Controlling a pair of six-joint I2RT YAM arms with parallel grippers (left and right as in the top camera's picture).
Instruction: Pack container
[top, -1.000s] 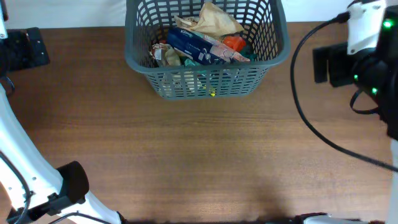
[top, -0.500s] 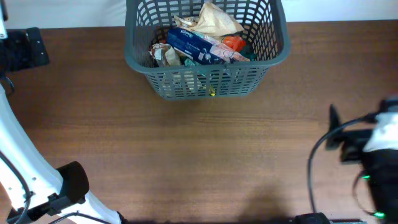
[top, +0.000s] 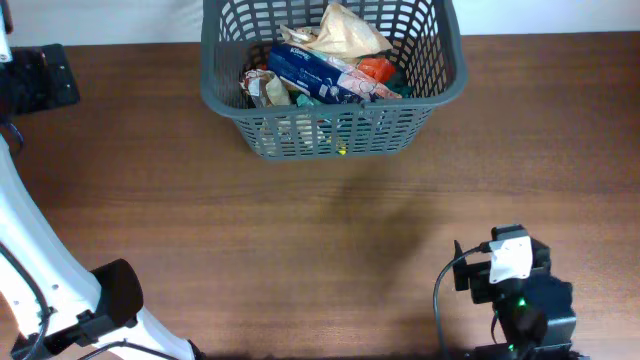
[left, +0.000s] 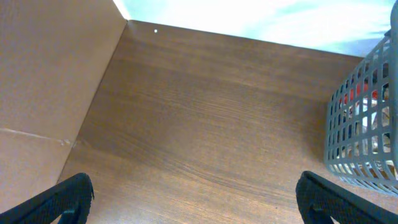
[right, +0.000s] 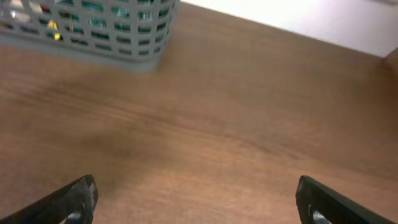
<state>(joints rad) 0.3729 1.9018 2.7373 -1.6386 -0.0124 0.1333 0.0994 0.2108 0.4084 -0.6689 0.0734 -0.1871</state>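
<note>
The container (top: 232, 108) is a dark grey lattice basket at the far middle of the table. It holds several snack packets: a blue box (top: 312, 72), a tan bag (top: 345, 32) and an orange packet (top: 376, 69). Its corner shows in the left wrist view (left: 364, 118) and in the right wrist view (right: 106, 34). My left gripper (left: 196, 199) is open and empty over bare wood, left of the basket. My right gripper (right: 199, 202) is open and empty over bare wood, well in front of the basket. The right arm (top: 515, 290) sits near the front right edge.
A cardboard wall (left: 43, 93) stands at the left of the table in the left wrist view. A black mount (top: 40, 78) sits at the far left. The left arm's white link (top: 40, 270) runs along the left edge. A black cable (top: 445, 300) loops beside the right arm.
The right arm has swung from the far right, beside the basket, down to the front right edge of the table. The basket and the left arm have not moved.
</note>
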